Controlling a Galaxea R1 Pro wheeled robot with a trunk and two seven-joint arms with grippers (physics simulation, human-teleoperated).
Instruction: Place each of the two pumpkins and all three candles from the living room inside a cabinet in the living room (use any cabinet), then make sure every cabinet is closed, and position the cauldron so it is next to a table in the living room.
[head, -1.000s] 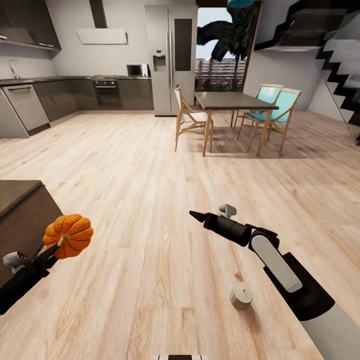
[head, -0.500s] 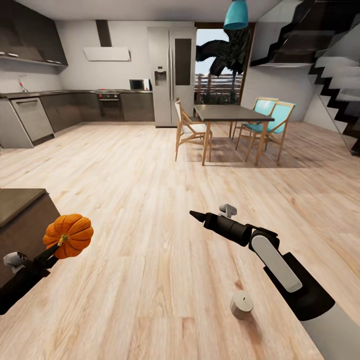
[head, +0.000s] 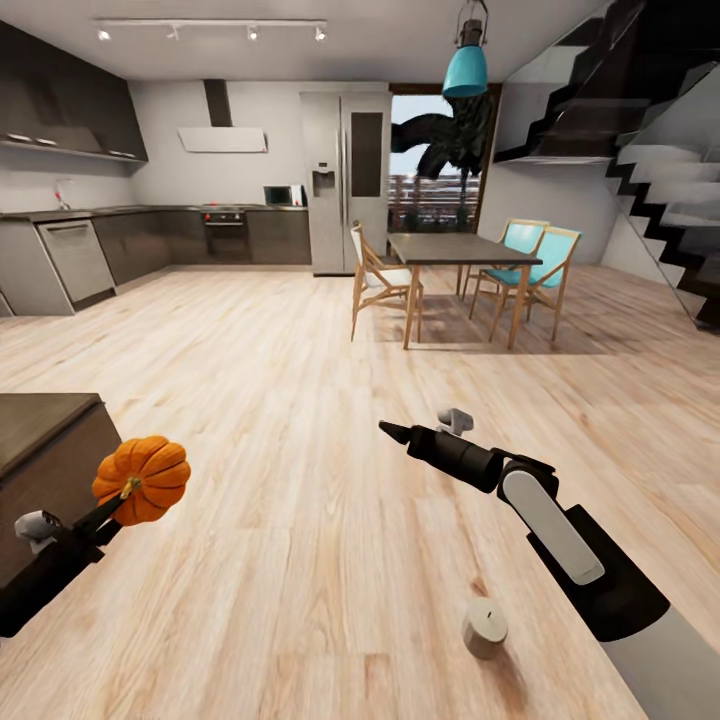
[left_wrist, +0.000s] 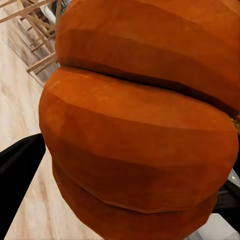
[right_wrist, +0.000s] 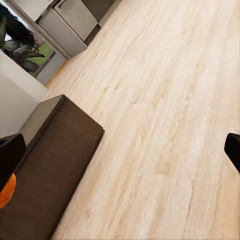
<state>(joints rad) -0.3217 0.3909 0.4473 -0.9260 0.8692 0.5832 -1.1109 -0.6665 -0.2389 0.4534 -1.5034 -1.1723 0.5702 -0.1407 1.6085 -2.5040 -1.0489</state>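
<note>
An orange ribbed pumpkin (head: 143, 480) hangs above the floor at the lower left, with my left gripper (head: 112, 507) shut on it. Up close in the left wrist view, the pumpkin (left_wrist: 140, 130) hides most of the fingers. Just left of it stands the end of the dark-brown cabinet (head: 45, 450), its fronts closed; it shows again as the cabinet (right_wrist: 55, 160) in the right wrist view. A stubby beige candle (head: 484, 627) stands on the plank floor under my right forearm. My right gripper (head: 395, 432) hovers mid-floor, open and empty, its fingertips (right_wrist: 10, 152) spread wide.
A dining table (head: 455, 248) with wooden and turquoise chairs (head: 535, 255) stands ahead. Grey kitchen units (head: 75, 260) and a fridge (head: 345, 180) line the back. Stairs (head: 670, 190) rise at the right. Light plank floor (head: 300, 380) stretches between.
The head camera has tilted up, so the whole scene sits lower in the picture. Both arms keep their poses, and the pumpkin stays in the left gripper.
</note>
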